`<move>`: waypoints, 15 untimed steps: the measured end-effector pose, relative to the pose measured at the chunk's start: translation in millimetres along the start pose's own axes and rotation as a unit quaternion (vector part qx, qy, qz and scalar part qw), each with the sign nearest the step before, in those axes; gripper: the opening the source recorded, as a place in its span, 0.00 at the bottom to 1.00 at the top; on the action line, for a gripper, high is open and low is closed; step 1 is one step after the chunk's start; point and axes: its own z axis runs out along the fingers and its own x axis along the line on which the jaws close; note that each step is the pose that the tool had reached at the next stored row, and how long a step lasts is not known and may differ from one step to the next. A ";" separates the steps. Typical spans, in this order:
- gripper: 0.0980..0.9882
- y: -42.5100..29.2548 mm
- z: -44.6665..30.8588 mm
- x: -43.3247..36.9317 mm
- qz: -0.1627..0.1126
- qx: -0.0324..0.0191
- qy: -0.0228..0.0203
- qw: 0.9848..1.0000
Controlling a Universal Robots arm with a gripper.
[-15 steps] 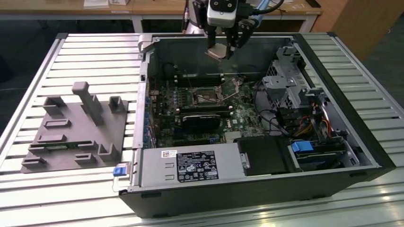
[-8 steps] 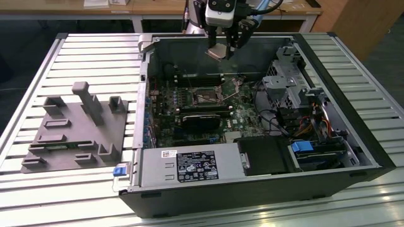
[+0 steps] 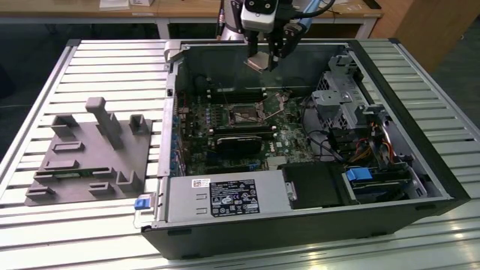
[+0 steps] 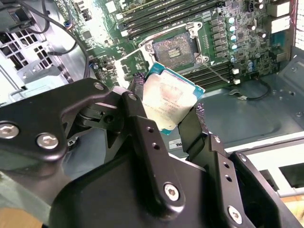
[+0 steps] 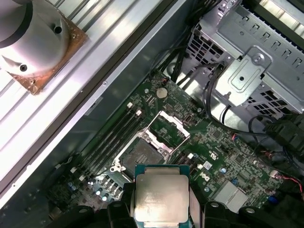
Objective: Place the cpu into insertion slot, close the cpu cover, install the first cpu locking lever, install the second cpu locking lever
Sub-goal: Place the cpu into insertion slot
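The gripper [image 4: 168, 97] was clamped on the cpu [image 4: 172, 102], held in the air above the motherboard [image 4: 247, 28], well apart from the empty insertion slot [image 4: 173, 47]; the cpu cover [image 5: 169, 125] stood open, and no step was yet done

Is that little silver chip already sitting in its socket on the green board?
No, the cpu is held between the fingers above the board, while the insertion slot lies bare.

Robotics lab/workshop: open PC case [image 3: 300, 236] on slatted alu bench [image 3: 112, 62], grey jig [image 3: 82, 163] beside.
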 end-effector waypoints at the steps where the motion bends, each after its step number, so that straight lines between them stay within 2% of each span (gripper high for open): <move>1: 0.49 0.0 0.0 0.0 0.003 0.000 0.000 1.000; 15: 0.49 0.0 0.4 0.0 0.041 -0.001 -0.004 0.999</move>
